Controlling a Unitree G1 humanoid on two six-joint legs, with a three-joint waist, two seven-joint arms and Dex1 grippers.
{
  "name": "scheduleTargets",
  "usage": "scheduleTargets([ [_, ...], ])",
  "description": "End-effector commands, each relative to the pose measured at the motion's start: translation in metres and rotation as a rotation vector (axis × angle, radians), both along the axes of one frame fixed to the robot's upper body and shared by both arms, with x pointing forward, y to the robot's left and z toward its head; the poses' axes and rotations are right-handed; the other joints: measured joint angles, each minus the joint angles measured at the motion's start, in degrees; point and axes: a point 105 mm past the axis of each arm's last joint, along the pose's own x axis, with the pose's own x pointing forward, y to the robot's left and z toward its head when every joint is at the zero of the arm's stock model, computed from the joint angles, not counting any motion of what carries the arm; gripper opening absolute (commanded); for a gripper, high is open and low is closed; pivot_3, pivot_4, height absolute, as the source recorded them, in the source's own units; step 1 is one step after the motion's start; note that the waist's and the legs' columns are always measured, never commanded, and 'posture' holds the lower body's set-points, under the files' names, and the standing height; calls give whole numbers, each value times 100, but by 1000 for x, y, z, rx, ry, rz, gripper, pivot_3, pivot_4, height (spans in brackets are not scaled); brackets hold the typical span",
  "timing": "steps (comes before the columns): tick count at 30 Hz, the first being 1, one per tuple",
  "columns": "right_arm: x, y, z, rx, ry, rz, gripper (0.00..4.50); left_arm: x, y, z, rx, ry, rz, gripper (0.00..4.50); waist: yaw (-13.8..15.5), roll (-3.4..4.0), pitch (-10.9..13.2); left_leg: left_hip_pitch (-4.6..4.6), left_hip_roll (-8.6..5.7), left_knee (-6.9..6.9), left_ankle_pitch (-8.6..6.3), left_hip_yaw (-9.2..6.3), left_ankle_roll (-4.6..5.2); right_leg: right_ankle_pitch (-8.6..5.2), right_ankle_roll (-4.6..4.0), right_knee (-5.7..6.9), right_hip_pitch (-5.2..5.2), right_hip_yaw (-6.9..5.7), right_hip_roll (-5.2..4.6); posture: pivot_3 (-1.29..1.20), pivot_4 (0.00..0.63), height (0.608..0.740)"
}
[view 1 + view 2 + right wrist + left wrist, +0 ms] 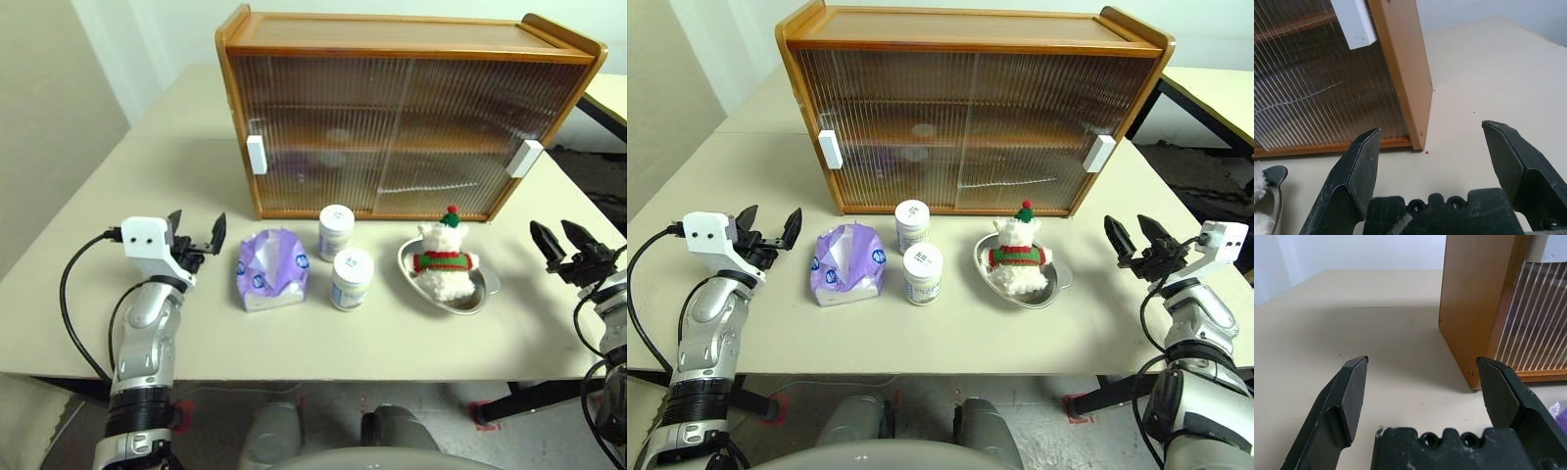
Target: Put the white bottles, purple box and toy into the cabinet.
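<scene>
One cabinet (392, 117) stands at the back of the table (88, 255), both ribbed doors slid shut, one white handle (257, 155) at its left edge and one (525, 158) at its right. In front of it sit two white bottles: one (336, 232) close to the cabinet's base, the other (352, 279) just beside it, nearer the table's front edge. One purple box (273, 268) lies left of the bottles. One toy (441, 262) lies in one steel bowl (485, 290) to their right. The left gripper (196, 240) hovers left of the box, fingers spread and empty; the right gripper (1138, 241) hovers right of the bowl, fingers likewise spread, empty. The left wrist view adds the cabinet's plain wooden left side panel; the right wrist view shows its right corner and a sliver of the bowl.
</scene>
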Motion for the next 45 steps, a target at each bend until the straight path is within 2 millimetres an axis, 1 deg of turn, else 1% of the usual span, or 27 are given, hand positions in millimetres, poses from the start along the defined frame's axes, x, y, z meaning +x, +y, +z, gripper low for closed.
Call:
scheduleTargets([
  [1,5,1,3,-12,8,6,4456,-3,4,1,16,-4,15,4500,41,0,0,0,0,0,0,0,0,0,0,0,0,0,0,296,0,740],
  [3,5,3,2,-13,9,15,4456,-4,9,1,19,-7,29,4500,93,0,0,-1,0,0,0,-1,0,0,0,-2,0,-1,0,294,0,740],
  [7,3,5,2,-20,5,29,4456,-6,17,2,20,-6,41,4500,101,0,0,-4,1,0,0,-4,-1,-2,0,-3,-1,-4,-1,266,0,740],
  [11,-6,2,0,-25,3,56,4456,-4,24,3,31,2,42,4500,101,0,0,-6,0,0,-1,-5,-1,-2,0,-5,-1,-8,-4,265,0,740],
  [13,-11,5,-1,-19,-8,75,4456,-4,31,6,42,-1,41,4500,94,0,0,-7,0,0,-1,-8,-1,-4,1,-4,-1,-13,-4,267,0,740],
  [14,-13,8,-3,-15,-18,90,4456,-5,34,8,44,-8,37,4500,90,0,0,-8,0,0,-1,-9,-1,-5,0,-4,-2,-14,-4,258,0,740],
  [16,-18,12,-1,-15,-45,122,4456,-5,34,13,42,-28,18,4500,77,2,1,-7,2,-1,-2,-12,-3,-8,-3,-3,-1,-17,-3,242,0,740],
  [17,-21,16,4,-20,-74,160,4456,-3,29,16,33,-41,-8,4500,70,4,2,-8,3,-1,-2,-12,-4,-8,-3,-2,-1,-18,-3,228,0,740],
  [18,-23,22,7,-25,-99,190,4456,-3,30,18,27,-48,-23,4500,61,6,2,-7,3,-1,-2,-12,-4,-8,-3,-3,-1,-18,-3,203,0,740],
  [19,-27,30,16,-32,-131,248,4456,-2,22,20,27,-56,-68,4500,53,8,3,-6,3,-1,-2,-11,-4,-9,-2,-2,-1,-17,-4,192,0,740],
  [20,-33,44,24,-51,-150,334,4456,0,15,24,29,-64,-115,4500,44,12,5,-8,3,0,-3,-11,-5,-9,-1,-1,-1,-18,-5,174,0,740],
  [21,-37,54,30,-60,-156,393,4500,2,10,26,32,-69,-145,4104,40,15,6,-9,4,0,-3,-11,-5,-10,0,-1,-2,-19,-4,174,0,740],
  [23,-47,79,42,-67,-167,508,4500,5,4,33,50,-84,-198,3589,43,29,11,-12,3,0,-4,-14,-7,-12,3,2,-3,-22,-5,157,0,740],
  [24,-51,91,48,-70,-172,556,4500,8,1,37,65,-94,-220,3187,29,29,11,-12,3,0,-4,-16,-8,-14,4,3,-4,-26,-6,153,0,740],
  [26,-54,109,57,-69,-181,612,4500,12,-5,45,83,-113,-250,2379,-9,31,12,-11,6,0,-5,-19,-10,-16,3,5,-3,-32,-4,147,0,740],
  [27,-54,115,61,-65,-185,624,4500,14,-6,48,86,-121,-258,2049,-36,30,12,-10,5,1,-5,-20,-10,-18,8,5,-3,-33,-4,145,0,740],
  [28,-53,123,65,-64,-192,650,4500,17,-10,53,88,-134,-268,1584,-68,32,13,-8,5,2,-5,-21,-10,-20,12,5,0,-34,-4,146,0,740],
  [29,-52,130,69,-64,-197,671,4500,19,-13,57,94,-144,-276,1220,-91,34,15,-7,4,5,-5,-21,-10,-21,14,5,2,-35,-4,149,0,740],
  [32,-48,144,72,-57,-193,710,4500,22,-17,65,111,-154,-283,62,-155,33,14,-4,3,8,-5,-20,-9,-18,15,5,6,-33,-1,164,0,740],
  [34,-45,154,74,-51,-196,739,4500,24,-21,71,116,-165,-286,26,-186,33,14,-4,4,9,-5,-20,-8,-12,3,5,5,-33,1,170,0,740],
  [37,-41,160,75,-50,-207,755,4500,24,-28,75,140,-169,-309,26,-188,33,15,-6,3,8,-4,-24,-8,-12,1,5,5,-34,3,175,0,740],
  [40,-41,167,76,-47,-209,787,4500,27,-34,78,192,-169,-326,26,-170,33,16,-8,1,8,-5,-27,-9,-12,0,4,5,-35,3,179,0,740],
  [45,-45,178,75,-42,-209,841,4500,33,-41,83,186,-177,-341,26,-128,34,18,-8,1,8,-5,-27,-9,-12,0,4,5,-36,4,173,0,740],
])
